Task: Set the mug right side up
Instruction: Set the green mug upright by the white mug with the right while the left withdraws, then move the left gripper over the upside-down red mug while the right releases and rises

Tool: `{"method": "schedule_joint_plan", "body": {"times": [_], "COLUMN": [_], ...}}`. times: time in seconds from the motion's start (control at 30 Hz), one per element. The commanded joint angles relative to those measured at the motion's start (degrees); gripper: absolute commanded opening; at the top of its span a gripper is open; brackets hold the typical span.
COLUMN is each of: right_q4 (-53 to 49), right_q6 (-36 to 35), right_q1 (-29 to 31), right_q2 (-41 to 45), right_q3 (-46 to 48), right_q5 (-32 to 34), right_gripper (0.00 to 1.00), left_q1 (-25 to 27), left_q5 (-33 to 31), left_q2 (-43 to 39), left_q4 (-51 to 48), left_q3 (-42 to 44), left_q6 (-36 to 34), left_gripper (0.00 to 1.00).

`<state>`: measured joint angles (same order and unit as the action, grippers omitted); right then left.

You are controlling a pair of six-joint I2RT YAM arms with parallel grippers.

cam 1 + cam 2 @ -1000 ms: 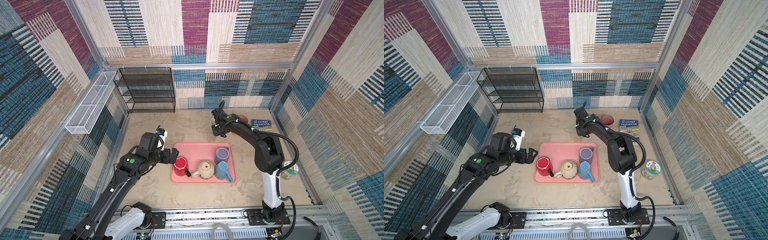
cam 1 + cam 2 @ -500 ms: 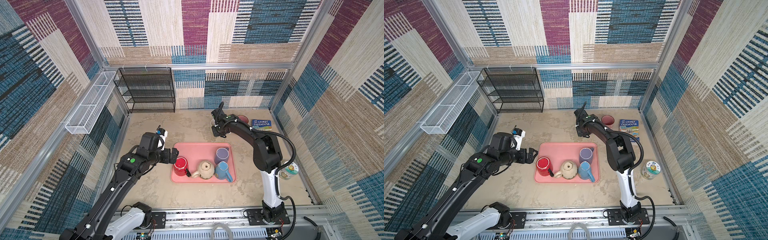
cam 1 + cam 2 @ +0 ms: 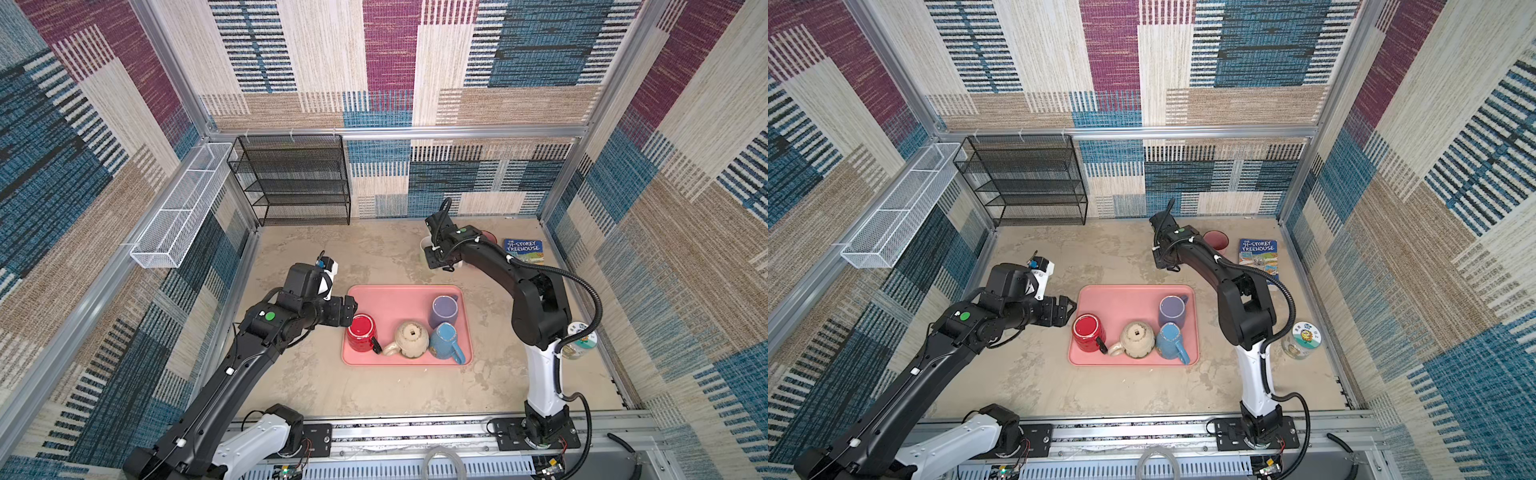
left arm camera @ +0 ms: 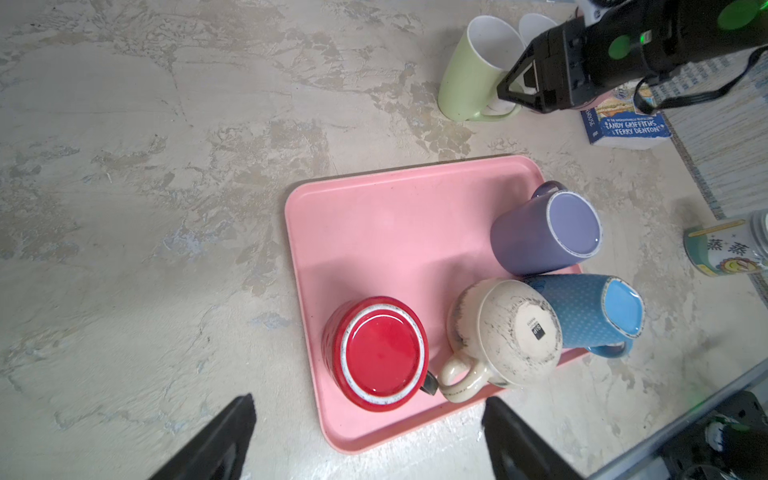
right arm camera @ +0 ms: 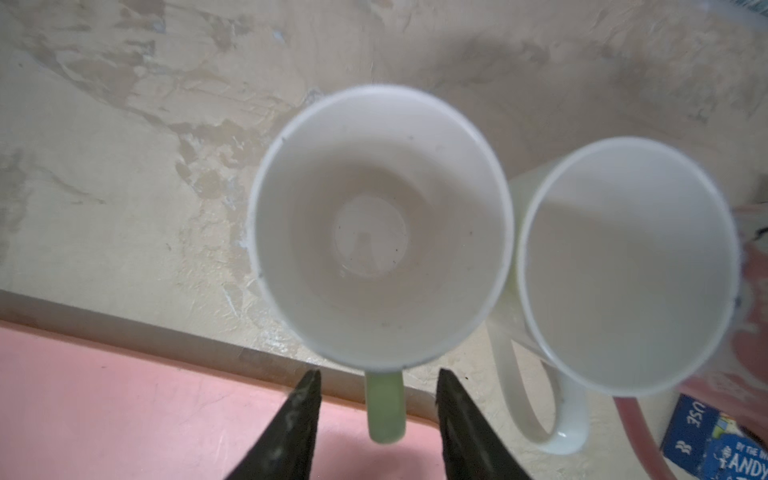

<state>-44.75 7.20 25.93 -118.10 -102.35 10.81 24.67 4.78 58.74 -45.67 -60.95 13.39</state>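
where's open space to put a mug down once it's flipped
Free: table between black rack and pink tray; table in front of the tray; the tray's far left part. Crowded: red mug, cream mug, blue mug, purple mug along its near and right sides; green mug, white mug, book far right.

Counter [image 4: 124, 166] reads as matt, mottled plaster, rough and patchy. The pink tray [image 4: 374, 216] is smooth plastic with a soft sheen. Red mug [image 4: 380, 353]: glossy glaze, bare white ring round its foot. Purple mug [image 4: 536, 241] shines too; the blue mug [image 4: 582, 316] carries a fine dotted texture; the cream mug [image 4: 515, 332] looks matt and speckled. Green mug [image 5: 380, 228] and white mug [image 5: 623, 266]: smooth glazed insides. Black rack [image 3: 291, 183], fine metal mesh. White basket [image 3: 178, 216], coated wire. Book [image 4: 631, 129], glossy paper cover. Walls [image 3: 374, 62], coarse woven cloth.
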Motion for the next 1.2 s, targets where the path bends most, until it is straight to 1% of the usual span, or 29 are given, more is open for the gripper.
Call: {"method": "schedule_joint_plan", "body": {"times": [0.0,0.03,0.17,0.3,0.5,0.6,0.67,0.8,0.93,1.17], "right_q4": [3.06,3.92,8.36,13.76,21.59,24.85,26.38,28.9,30.43,32.24], "right_q6": [-0.79,-0.74,-0.83,-0.42,1.21,2.09,2.57,3.6,4.15,4.58], "right_q1": [0.43,0.48,1.17,1.9,2.4,2.45,2.44,2.51,2.63,2.93], "right_q2": [3.38,4.8,11.32,18.74,29.64,34.18,36.55,40.08,41.86,42.86], "right_q3": [1.88,3.05,9.01,16.76,28.37,33.97,36.77,40.95,42.99,44.26], "right_q5": [-0.85,-1.42,-3.35,-5.65,-9.66,-11.17,-11.91,-14.43,-16.22,-18.09], "right_gripper": [0.53,0.54,0.56,0.58,0.59,0.6,0.6,0.6,0.6,0.6], "left_q1": [1.54,1.91,3.69,7.78,13.35,14.9,15.32,15.41,15.42,15.28], "left_q5": [-0.8,-0.82,-0.82,-2.64,-5.42,-5.76,-5.01,-4.08,-4.17,-7.32], "left_q2": [-0.04,-0.23,-1.58,-2.11,0.24,1.94,2.67,4.74,7.14,11.26], "left_q4": [-2.59,-3.05,-4.03,-4.61,-4.68,-3.15,-1.33,2.74,5.15,9.18], "left_q3": [-0.84,-0.63,1.62,4.09,6.94,8.86,10.57,13.7,14.8,15.78], "left_q6": [0.35,0.94,4.3,8.43,14.31,16.34,17.5,19.5,20.16,21.06], "left_gripper": [0.88,0.84,0.78,0.7,0.56,0.48,0.45,0.38,0.33,0.3]}}
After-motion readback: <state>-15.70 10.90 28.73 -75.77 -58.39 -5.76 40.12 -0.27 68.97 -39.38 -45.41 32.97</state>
